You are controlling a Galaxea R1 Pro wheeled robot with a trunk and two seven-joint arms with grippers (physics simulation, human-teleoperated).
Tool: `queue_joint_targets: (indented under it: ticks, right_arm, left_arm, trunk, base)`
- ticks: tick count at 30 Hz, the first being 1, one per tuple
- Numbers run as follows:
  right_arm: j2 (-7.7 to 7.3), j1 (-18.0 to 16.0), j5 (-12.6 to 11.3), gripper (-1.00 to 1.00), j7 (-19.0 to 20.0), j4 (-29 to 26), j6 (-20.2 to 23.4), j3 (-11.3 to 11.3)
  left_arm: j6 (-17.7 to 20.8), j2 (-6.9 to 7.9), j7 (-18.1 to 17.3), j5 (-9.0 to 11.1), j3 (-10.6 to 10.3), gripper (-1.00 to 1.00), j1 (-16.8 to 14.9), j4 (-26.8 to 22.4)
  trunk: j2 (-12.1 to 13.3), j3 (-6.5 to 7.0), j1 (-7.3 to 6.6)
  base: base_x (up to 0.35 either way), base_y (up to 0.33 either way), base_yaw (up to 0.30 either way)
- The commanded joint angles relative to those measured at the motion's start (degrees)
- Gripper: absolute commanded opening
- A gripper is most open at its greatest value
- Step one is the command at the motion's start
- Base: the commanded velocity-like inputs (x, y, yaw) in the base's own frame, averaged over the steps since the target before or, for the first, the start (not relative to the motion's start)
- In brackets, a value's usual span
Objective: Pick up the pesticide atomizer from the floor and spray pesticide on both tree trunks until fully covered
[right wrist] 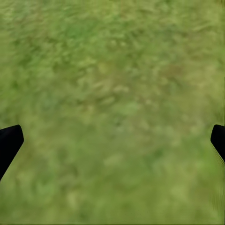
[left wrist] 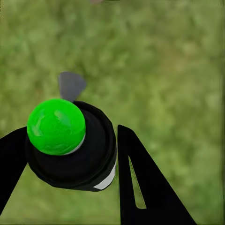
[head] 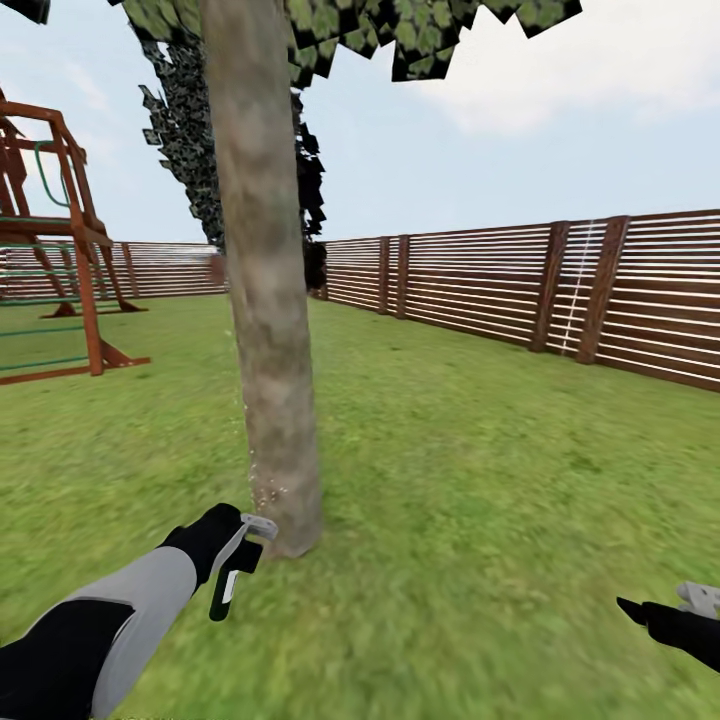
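Nearest the camera, the left gripper (head: 235, 560) is clamped on the pesticide atomizer (head: 238, 565), holding it low just beside the foot of the tree trunk (head: 265, 290); in the left wrist view the two black fingers (left wrist: 140, 178) flank the atomizer's dark round body (left wrist: 75, 154), which is topped by a bright green cap (left wrist: 56, 125), with a grey nozzle tab (left wrist: 71, 85) jutting out over the grass. At the lower right edge of the head view the right gripper (head: 680, 610) hangs over the lawn (head: 450, 480), and its wrist view shows the fingertips (right wrist: 9, 140) set wide apart at opposite edges with nothing between them. Faint pale specks hang against the lower part of the trunk just above the nozzle, which suggests spraying is underway at the base. So the pick-up looks done and the first tree is being treated low down; the mottled bark higher up shows no clear sign of coverage, though I cannot tell for sure. Beyond stand a wooden play frame (head: 60, 260), a dark narrow tree (head: 195, 150) and the slatted fence (head: 520, 285). A second tree would be left to spray.
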Motion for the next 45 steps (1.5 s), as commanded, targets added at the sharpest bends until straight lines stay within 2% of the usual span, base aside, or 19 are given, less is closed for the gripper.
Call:
queue_joint_targets:
  ticks: [1,12,25,28,31,34,37,42,44,45]
  right_arm:
    - [0.0,0.0,0.02,1.0,0.0,0.0,0.0,0.0]
    - [0.0,0.0,-0.02,1.0,0.0,0.08,0.0,0.0]
    - [0.0,0.0,0.0,1.0,0.0,0.09,0.0,0.0]
    - [-0.03,0.0,0.0,1.0,0.0,0.09,0.0,0.0]
    - [0.0,0.0,-0.01,1.0,0.0,0.08,0.0,0.0]
    - [0.0,0.0,0.01,1.0,0.0,0.09,0.0,0.0]
    - [0.0,0.0,-0.02,1.0,0.0,0.09,0.0,0.0]
    - [0.0,0.0,-0.02,1.0,-0.02,0.09,0.0,0.0]
    - [-0.02,0.0,-0.02,1.0,-0.07,0.09,0.0,0.0]
    - [0.0,0.0,-0.02,1.0,-0.08,0.13,0.0,0.0]
  left_arm:
    - [0.0,0.0,0.01,-0.04,-0.03,-1.0,0.0,0.0]
    - [0.0,0.0,0.01,-0.04,0.06,-1.0,0.0,0.0]
    - [0.0,0.09,0.01,0.04,0.11,-1.0,0.0,0.14]
    - [0.0,0.13,0.01,0.05,0.63,-1.0,-0.01,0.12]
    - [0.23,0.36,-0.07,-0.04,2.94,-1.0,-0.07,-0.43]
    - [3.04,0.56,-0.01,-0.11,3.6,-1.0,-0.09,-5.58]
    - [9.63,1.93,-0.13,-0.16,3.73,-1.0,-0.24,-13.03]
    - [11.54,3.06,-0.25,-0.29,3.75,-1.0,-0.6,-14.97]
    - [11.59,5.05,-0.3,-0.3,3.75,-1.0,-0.84,-15.22]
    - [12.88,6.44,-1.17,-0.3,3.72,-1.0,-2.35,-15.34]
  trunk:
    - [0.0,0.0,0.0]
    - [0.0,0.0,0.0]
    - [0.0,0.0,0.0]
    - [0.0,0.0,0.0]
    - [0.0,0.0,0.0]
    - [0.0,0.0,0.0]
    - [0.0,0.0,0.0]
    - [0.0,0.0,0.0]
    - [0.0,0.0,0.0]
    - [0.0,0.0,0.0]
  base:
    - [0.171,-0.308,0.255]
    - [0.19,-0.29,0.223]
    - [0.005,-0.322,0.014]
    - [0.0,-0.107,0.0]
    - [0.0,-0.017,0.0]
    - [0.0,-0.002,0.0]
    - [0.0,0.0,0.0]
    - [0.0,0.0,0.0]
    - [0.0,0.0,0.0]
    - [0.0,0.0,0.0]
